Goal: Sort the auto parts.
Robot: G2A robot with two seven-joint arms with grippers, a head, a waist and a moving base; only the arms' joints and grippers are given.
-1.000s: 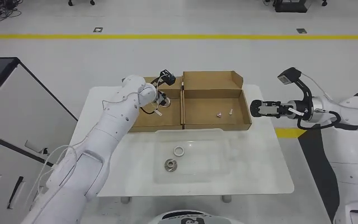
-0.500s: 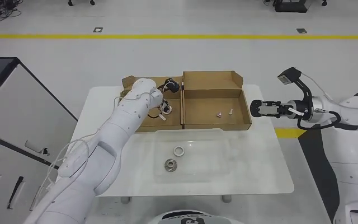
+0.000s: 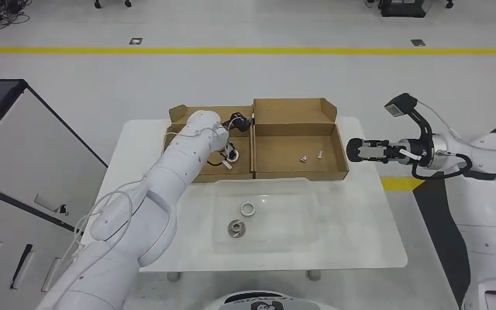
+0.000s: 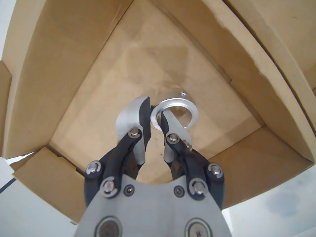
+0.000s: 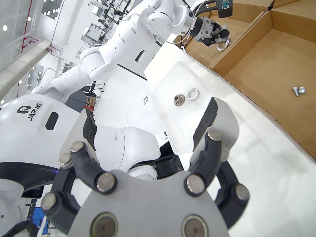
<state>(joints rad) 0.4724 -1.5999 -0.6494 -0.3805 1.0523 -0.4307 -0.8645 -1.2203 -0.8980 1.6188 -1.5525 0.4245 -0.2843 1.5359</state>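
Observation:
My left gripper point(image 4: 155, 112) is letting go of a silver metal ring point(image 4: 184, 106), one finger inside it and one outside, just above the floor of the left cardboard box point(image 4: 103, 80). In the top view that gripper point(image 3: 226, 159) hangs over the left box point(image 3: 182, 124). The right wrist view shows it too, with the ring point(image 5: 221, 46) at the fingers. My right gripper point(image 3: 351, 149) is open and holds nothing, well above table height just past the right box point(image 3: 294, 108). Its own view shows the right gripper point(image 5: 150, 122) with nothing between the fingers.
Two small bolts point(image 3: 311, 156) lie in the right box. A clear tray point(image 3: 310, 232) at the table's front holds a white ring point(image 3: 249, 209) and a flanged hub point(image 3: 235, 228). Bare table lies to the right of the tray.
My left arm has swung its wrist and carried the ring a little toward the near side of the left box. The right arm has kept still.

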